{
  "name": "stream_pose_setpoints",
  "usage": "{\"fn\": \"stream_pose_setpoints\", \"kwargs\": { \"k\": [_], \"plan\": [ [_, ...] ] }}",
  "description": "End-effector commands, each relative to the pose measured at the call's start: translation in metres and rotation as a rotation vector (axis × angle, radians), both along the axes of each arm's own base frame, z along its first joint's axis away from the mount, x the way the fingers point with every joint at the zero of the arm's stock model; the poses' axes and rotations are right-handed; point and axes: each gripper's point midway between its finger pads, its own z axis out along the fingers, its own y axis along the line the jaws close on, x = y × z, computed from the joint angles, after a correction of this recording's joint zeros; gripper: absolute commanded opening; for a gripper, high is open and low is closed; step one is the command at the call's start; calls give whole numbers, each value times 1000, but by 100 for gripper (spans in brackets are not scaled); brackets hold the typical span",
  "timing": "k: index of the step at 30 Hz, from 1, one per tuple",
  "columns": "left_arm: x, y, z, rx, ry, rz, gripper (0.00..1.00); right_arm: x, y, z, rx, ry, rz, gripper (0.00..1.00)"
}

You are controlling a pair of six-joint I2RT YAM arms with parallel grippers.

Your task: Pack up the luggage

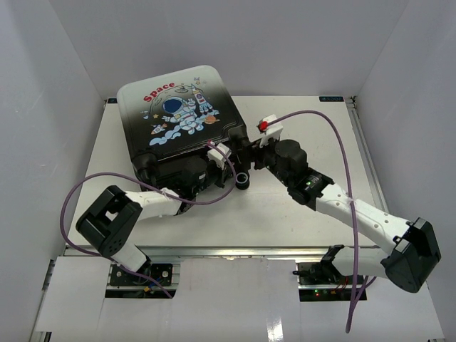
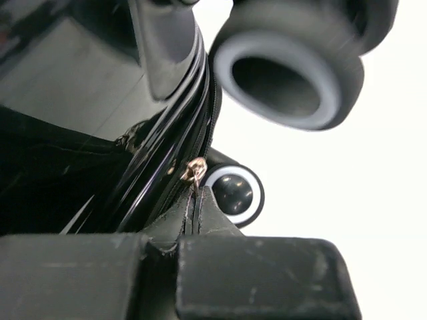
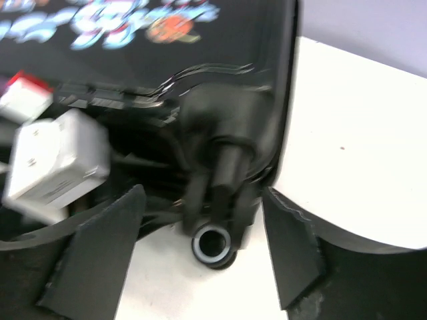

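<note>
The suitcase [image 1: 178, 114] lay lid down on the table [image 1: 299, 206], spaceman picture up. Our left claw [image 2: 193, 217] was pressed together, pinching the zip tab [image 2: 194, 173] at a corner by a wheel [image 2: 233, 193]. Our right claw [image 3: 203, 200] was spread wide, holding nothing, close to that corner. We thought the zip should be pulled slowly along the edge and round the bend, with a tight pinch. The right claw could steady the suitcase so it would not slide.
</note>
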Motion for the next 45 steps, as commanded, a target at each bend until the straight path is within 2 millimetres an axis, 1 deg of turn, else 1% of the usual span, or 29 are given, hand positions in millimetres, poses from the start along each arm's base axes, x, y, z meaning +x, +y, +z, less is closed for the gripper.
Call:
{"fn": "stream_pose_setpoints", "kwargs": {
  "k": [1, 4, 6, 7, 9, 10, 11, 12, 13, 14, 16, 18, 20, 21, 23, 26, 27, 29, 30, 32, 35, 36, 38, 39, 41, 45],
  "plan": [
    [1, 8, 55, -129, -118, 47, 0, 36, -36, 12, 130, 10, -118, 74],
    [-2, 15, 52, -132, -107, 67, 0, 65, -52, 1, 154, 59, -158, 71],
    [0, 23, 53, -139, -107, 99, 0, 87, -66, -17, 163, 113, -192, 67],
    [2, 27, 53, -145, -103, 117, 0, 95, -69, -24, 172, 135, -199, 65],
    [7, 31, 47, -144, -74, 132, 0, 106, -66, -34, 181, 171, -190, 62],
    [9, 33, 47, -148, -66, 143, 0, 113, -63, -47, 175, 206, -189, 61],
    [10, 34, 47, -153, -62, 152, 0, 118, -56, -66, 166, 256, -181, 59],
    [10, 35, 46, -156, -60, 156, 0, 119, -47, -92, 164, 322, -152, 58],
    [10, 37, 46, -159, -60, 163, 0, 119, -40, -109, 172, 368, -136, 56],
    [9, 40, 46, -161, -61, 173, 0, 118, -35, -123, 184, 404, -127, 54],
    [9, 50, 49, -167, -61, 216, 0, 113, -29, -147, 200, 455, -128, 51],
    [11, 63, 48, -165, -45, 267, 0, 107, -24, -162, 198, 482, -140, 47],
    [19, 80, 48, -185, 16, 340, 0, 98, -14, -175, 187, 499, -149, 45],
    [22, 87, 48, -196, 50, 370, 0, 93, -8, -181, 186, 507, -147, 44],
    [26, 94, 46, -203, 97, 406, 0, 85, 4, -189, 189, 524, -129, 41],
    [27, 113, 40, -195, 108, 494, 0, 71, 29, -201, 155, 532, -87, 38],
    [27, 120, 39, -200, 112, 518, 0, 67, 33, -206, 141, 526, -88, 37],
    [25, 126, 41, -215, 108, 527, 0, 52, 48, -214, 135, 531, -53, 35],
    [23, 125, 46, -229, 95, 513, 0, 42, 57, -216, 139, 532, -26, 34],
    [16, 121, 50, -246, 85, 465, 0, 26, 71, -215, 155, 531, 25, 32],
    [5, 109, 51, -261, 98, 381, 0, 0, 95, -205, 160, 488, 103, 30],
    [2, 109, 50, -261, 103, 373, 0, -13, 107, -201, 156, 470, 138, 30],
    [-3, 109, 47, -262, 104, 360, 0, -25, 120, -201, 156, 451, 172, 30],
    [-6, 110, 47, -273, 91, 350, 0, -27, 122, -203, 161, 453, 179, 30],
    [-11, 105, 47, -285, 87, 312, 0, -34, 133, -206, 183, 465, 222, 29],
    [-24, 83, 49, -304, 98, 180, 0, -41, 155, -210, 178, 467, 266, 28]
  ]
}}
